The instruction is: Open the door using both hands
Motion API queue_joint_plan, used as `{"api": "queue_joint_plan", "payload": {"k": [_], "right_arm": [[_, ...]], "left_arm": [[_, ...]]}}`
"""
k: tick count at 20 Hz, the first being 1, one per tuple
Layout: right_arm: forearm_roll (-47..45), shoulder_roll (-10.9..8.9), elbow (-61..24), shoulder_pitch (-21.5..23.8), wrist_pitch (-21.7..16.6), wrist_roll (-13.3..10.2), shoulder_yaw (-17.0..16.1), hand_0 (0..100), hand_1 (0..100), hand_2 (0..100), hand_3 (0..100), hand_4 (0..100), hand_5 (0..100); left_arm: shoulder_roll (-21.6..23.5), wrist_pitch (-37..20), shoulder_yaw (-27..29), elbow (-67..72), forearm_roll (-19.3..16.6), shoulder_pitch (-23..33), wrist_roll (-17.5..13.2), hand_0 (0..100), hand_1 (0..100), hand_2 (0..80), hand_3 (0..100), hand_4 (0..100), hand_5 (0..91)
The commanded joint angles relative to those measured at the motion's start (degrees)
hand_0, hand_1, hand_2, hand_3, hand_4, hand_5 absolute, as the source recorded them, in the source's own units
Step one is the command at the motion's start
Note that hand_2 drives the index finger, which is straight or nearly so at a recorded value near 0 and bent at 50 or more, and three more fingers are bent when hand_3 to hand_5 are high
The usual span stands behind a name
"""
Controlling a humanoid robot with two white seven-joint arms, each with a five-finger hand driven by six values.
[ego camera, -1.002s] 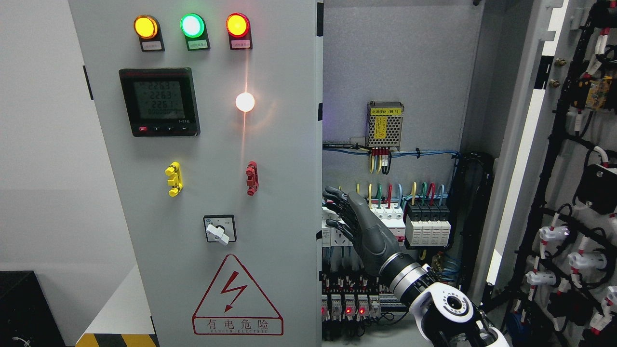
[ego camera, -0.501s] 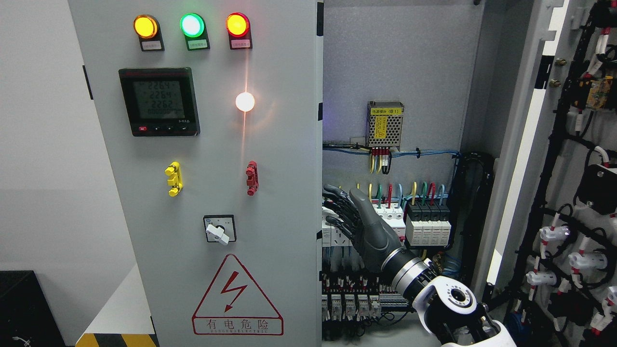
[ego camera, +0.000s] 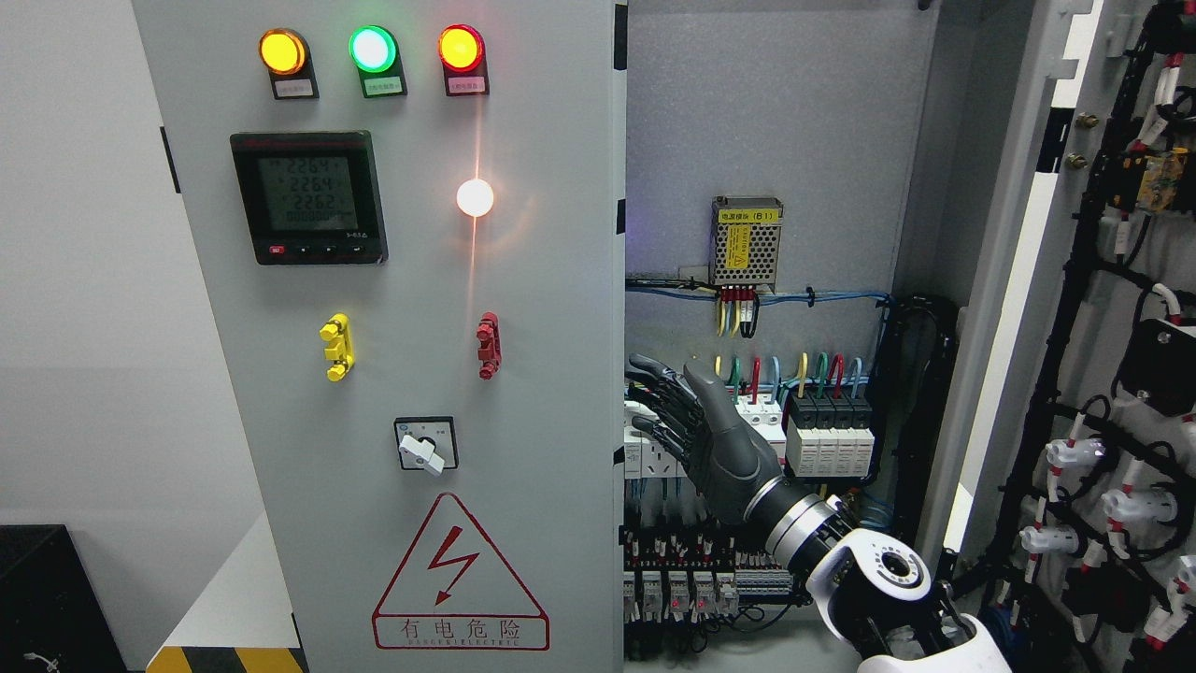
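From my remote seat I see a dark box in the lower left corner, standing before a plain pale wall, and just beside it a white ledge edged at the bottom with a black-and-yellow hazard stripe. Deep inside the cabinet I make out a perforated metal power module with a yellow label, mounted high on the grey back panel. Below it run blue wires and a row of breakers with coloured leads.
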Motion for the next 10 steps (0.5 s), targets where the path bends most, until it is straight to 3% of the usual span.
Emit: {"api": "queue_joint_plan", "payload": {"k": [1,10], "right_arm": [[-0.23,-0.42,0.69,-0.29,0.01,0.46,-0.05,19,0,0,0,0,0],[-0.23,-0.42,0.52,-0.21,0.01,1.52,-0.05,19,0,0,0,0,0]], "left_arm": [[0.01,-0.03,0.00,-0.06,0.00,0.00,0.01,0,0,0.0,0,0,0.0],[0.01,0.06,0.00,-0.06,0.00,0.00,0.01,0,0,0.0,0,0,0.0]]}}
